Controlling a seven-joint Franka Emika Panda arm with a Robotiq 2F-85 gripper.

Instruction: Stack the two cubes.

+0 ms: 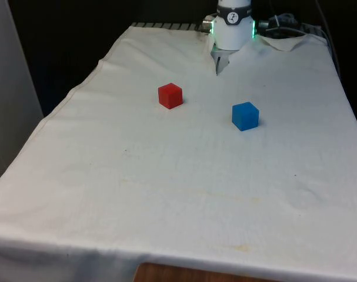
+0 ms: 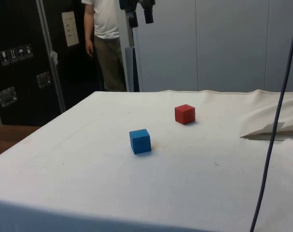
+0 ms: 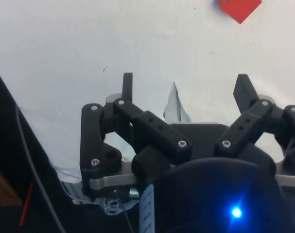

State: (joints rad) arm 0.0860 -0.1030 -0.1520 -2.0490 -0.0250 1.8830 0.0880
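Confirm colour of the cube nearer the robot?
Red cube, clearest in the front view.

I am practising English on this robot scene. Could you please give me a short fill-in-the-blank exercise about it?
1. The cube nearer the front view's left is ____.
2. The red cube and the blue cube stand ____ from each other.
3. The gripper holds nothing; its fingers are ____.
4. Both cubes rest on a ____ cloth.

Missing words: red; apart; open; white

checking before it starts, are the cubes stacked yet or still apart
Apart. The red cube and the blue cube each sit flat on the white cloth, with bare cloth between them, neither on top of the other.
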